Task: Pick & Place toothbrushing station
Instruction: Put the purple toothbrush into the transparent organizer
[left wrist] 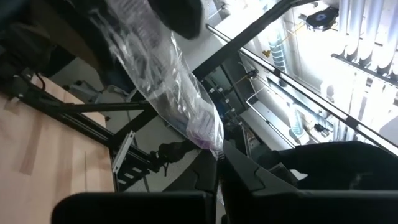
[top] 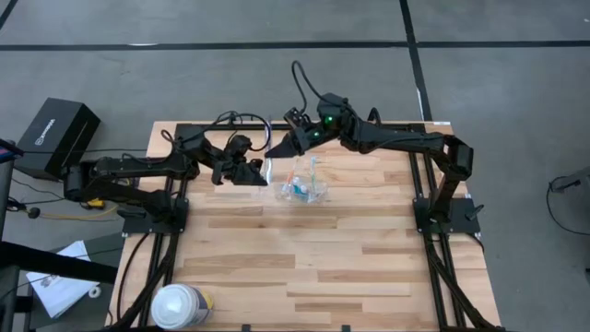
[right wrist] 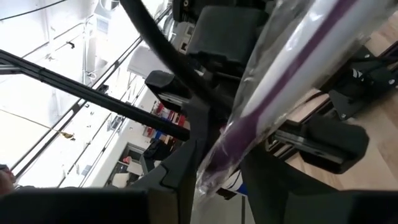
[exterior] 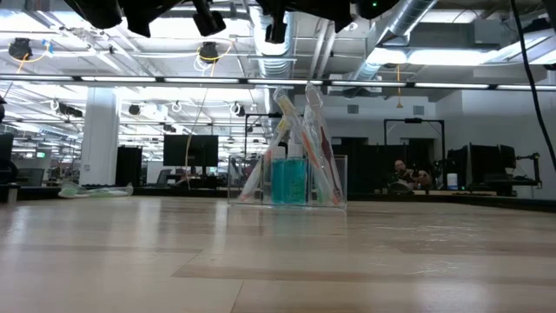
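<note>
Both arms meet above the far edge of the counter [top: 350, 258], about mid-width, well off the surface. Left jaws pressed together on the tail end of a wrapped toothbrush [left wrist: 177, 87]: purple brush inside a loose, crinkly clear sleeve. Right jaws closing around the same brush farther along its length, handle running between the two fingers; probably not yet a real pinch, though exact contact is hard to make out in the right wrist view. So the item hangs in the air, held by the left arm only, the right about to grip.

Clear box [top: 304, 189] stands upright on the counter just nearer than the jaws, toward the far edge and roughly centred. Already holds several toothbrushes [exterior: 300, 130] leaning against each other, heads up, plus something teal inside. White canister [top: 182, 304] sits at the near left corner, well apart, not part of this.

Handling, as a judgement: very light, slim, stiff along the handle, but the sleeve is slippery and slack, so a grip on film alone can slide or twist. Better to take hold on the hard handle through the wrap, near mid-length. Box is thin-walled but wide, low and weighted by the teal bottles; not easy to tip even if the brush goes in at an angle or bumps the rim. Still calls for lowering the brush near vertical.
</note>
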Available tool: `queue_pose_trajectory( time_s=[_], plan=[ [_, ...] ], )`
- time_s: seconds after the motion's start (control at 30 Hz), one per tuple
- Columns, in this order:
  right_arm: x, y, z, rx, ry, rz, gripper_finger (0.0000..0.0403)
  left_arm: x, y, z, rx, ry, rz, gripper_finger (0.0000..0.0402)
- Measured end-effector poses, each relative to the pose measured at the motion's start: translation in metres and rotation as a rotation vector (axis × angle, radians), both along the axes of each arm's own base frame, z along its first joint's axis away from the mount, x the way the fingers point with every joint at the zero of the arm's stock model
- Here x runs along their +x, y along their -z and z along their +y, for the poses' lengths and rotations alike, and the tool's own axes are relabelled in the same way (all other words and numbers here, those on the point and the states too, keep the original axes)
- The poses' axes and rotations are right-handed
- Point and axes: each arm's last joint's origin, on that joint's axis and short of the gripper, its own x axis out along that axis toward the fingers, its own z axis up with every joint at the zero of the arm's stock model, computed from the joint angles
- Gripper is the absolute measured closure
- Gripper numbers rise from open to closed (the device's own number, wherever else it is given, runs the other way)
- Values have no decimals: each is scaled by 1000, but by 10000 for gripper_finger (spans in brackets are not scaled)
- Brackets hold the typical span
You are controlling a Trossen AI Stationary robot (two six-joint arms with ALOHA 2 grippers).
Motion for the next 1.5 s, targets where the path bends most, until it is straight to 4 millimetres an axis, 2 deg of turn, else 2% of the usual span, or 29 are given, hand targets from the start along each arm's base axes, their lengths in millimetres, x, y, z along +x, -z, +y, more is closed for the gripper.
queue_pose_trajectory(
  time_s=[0.17,0.37,0.47,0.7,0.9,1.03,1.1,1.23,1.37,1.5],
  plan=[
    [0,0,-1,-11,2,-6,312,0,0,0,0,0,-1,401],
    [-1,-6,1,-44,-30,-59,385,0,2,1,19,-5,3,400],
    [-2,-10,1,-53,-38,-105,386,0,1,1,57,-15,-28,391],
    [-5,-10,-11,-45,-18,-106,390,-2,-3,0,103,-38,-76,323],
    [-12,-8,-31,-40,-9,-79,390,-17,-16,3,116,-83,-130,252],
    [-16,-8,-40,-22,2,-58,390,-33,-27,8,136,-137,-177,224],
    [-17,-5,-42,-4,-9,-29,390,-40,-33,10,151,-162,-206,221],
    [-15,13,-47,16,3,74,393,-61,-50,9,204,-197,-309,232],
    [-19,5,-52,-11,18,30,393,-68,-49,12,210,-238,-285,250],
    [-22,-3,-59,38,38,-16,393,-72,-46,17,231,-285,-232,266]
  ],
)
